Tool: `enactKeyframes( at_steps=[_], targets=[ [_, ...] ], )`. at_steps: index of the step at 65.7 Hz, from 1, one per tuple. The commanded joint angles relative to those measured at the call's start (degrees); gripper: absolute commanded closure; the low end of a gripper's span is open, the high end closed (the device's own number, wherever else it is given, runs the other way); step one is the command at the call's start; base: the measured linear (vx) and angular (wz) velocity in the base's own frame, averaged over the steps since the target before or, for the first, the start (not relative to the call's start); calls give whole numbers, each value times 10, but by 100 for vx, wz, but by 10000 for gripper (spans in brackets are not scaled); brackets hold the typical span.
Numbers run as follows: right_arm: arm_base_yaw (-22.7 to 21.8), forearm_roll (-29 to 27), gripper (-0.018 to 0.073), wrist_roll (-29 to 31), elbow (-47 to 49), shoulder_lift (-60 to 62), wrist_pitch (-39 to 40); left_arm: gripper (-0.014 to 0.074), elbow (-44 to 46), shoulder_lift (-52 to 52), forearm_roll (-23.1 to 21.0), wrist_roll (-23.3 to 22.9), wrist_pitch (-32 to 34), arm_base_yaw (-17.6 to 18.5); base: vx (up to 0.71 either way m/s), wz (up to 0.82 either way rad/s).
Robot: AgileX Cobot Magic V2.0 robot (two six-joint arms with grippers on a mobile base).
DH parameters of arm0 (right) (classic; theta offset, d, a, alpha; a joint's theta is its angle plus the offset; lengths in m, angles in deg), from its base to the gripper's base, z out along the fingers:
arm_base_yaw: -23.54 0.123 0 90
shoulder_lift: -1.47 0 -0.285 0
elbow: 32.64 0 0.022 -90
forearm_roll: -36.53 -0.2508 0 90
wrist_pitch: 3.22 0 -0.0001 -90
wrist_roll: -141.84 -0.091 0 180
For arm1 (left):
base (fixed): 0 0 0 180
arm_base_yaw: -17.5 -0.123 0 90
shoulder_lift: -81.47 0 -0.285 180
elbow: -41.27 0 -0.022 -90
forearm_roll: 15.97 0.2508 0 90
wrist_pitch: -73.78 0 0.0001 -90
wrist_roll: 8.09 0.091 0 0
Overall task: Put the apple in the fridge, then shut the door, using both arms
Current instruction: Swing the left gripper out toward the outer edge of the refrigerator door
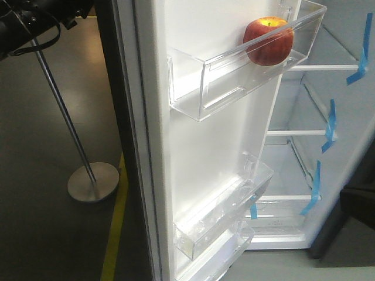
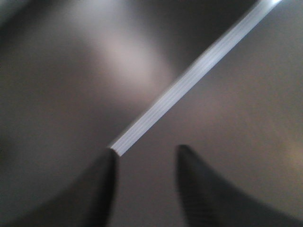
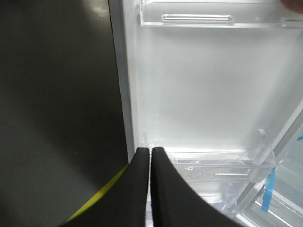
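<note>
Sitting in door bin (image 1: 234, 79), apple (image 1: 268, 41), fridge (image 1: 349, 126) open, right end effector (image 3: 150, 155) closed

apple (image 1: 268, 41) in upper bin (image 1: 222, 88) on door (image 1: 205, 158), fridge (image 1: 345, 140) right of door, stanchion pole (image 1: 61, 111) left

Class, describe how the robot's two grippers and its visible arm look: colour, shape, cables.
The left gripper has two dark, tapered fingers, blurred. The right gripper has two smooth matte black fingers narrowing to blunt tips. The arm in the front view is black, with a black cable looping below it.
</note>
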Motion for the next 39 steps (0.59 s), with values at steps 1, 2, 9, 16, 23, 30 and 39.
enactKeyframes(
  at_steps=[1, 2, 9, 16, 23, 30, 39],
  targets=[
    [-1, -22, 561, 7, 13, -3, 14, 216, 20, -26, -13, -4, 27, 14, 0, 0],
    [-1, -22, 561, 7, 13, -3, 13, 216, 20, -26, -10, -4, 29, 17, 0, 0],
    [-1, -22, 561, 7, 13, -3, 13, 216, 20, -26, 7, -4, 46, 31, 0, 0],
    [-1, -22, 561, 7, 13, -3, 13, 216, 20, -26, 24, -4, 78, 48, 0, 0],
    [-1, -22, 561, 7, 13, -3, 9, 216, 20, -26, 38, -4, 113, 66, 0, 0],
    [-1, -22, 561, 7, 13, -3, 9, 216, 20, -26, 52, -4, 137, 88, 0, 0],
    [-1, -22, 561, 7, 13, -3, 9, 216, 20, -26, 90, -20, 159, 132, 0, 0]
  ],
)
